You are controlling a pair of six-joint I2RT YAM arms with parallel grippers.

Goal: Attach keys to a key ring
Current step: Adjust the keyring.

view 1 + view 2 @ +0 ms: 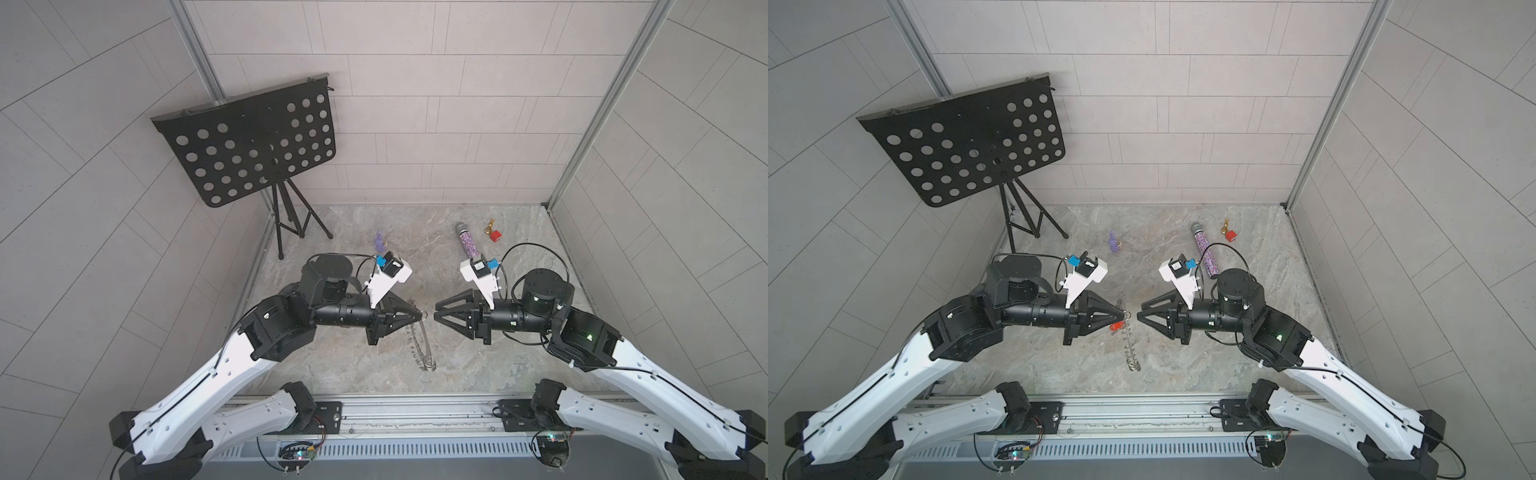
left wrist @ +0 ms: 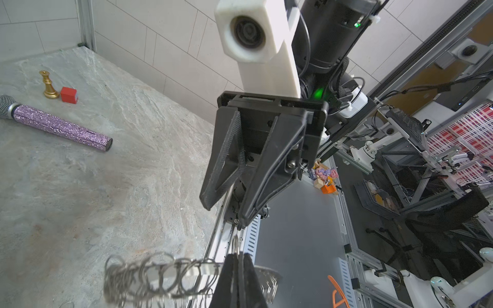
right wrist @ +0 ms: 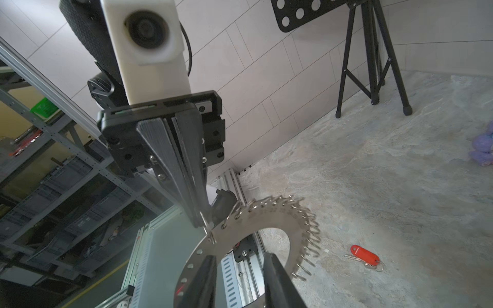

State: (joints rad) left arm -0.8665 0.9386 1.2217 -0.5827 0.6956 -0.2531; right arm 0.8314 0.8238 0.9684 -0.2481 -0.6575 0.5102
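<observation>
- Key ring [image 3: 269,217], a large flat grey metal disc with a wide centre hole and many small wire loops along its rim, hangs mid-table between the two grippers. In both top views it shows edge-on as a thin line [image 1: 420,340].
- Left gripper [image 1: 419,314] has its jaws pressed together, pinching one small wire loop at the disc's upper rim. The disc dangles from that loop.
- I cannot tell whether the disc's lower edge touches the table [image 1: 374,365].
- Right gripper [image 1: 436,312] faces the left one, just beside the ring, with its jaws spread and nothing between them. In the right wrist view its two fingers [image 3: 204,280] frame the disc's lower rim without closing on it.
- Key with an oblong red tag [image 3: 365,257] lies flat on the grey marbled table, beneath the left gripper's tip in a top view [image 1: 1116,327], apart from the ring.
- Far side of the table: a glittery purple microphone [image 1: 468,243], a gold chess piece [image 1: 490,226], a red cube [image 1: 495,237] and a small purple toy [image 1: 379,241].
- Black perforated music stand [image 1: 249,145] stands at the back left corner.
</observation>
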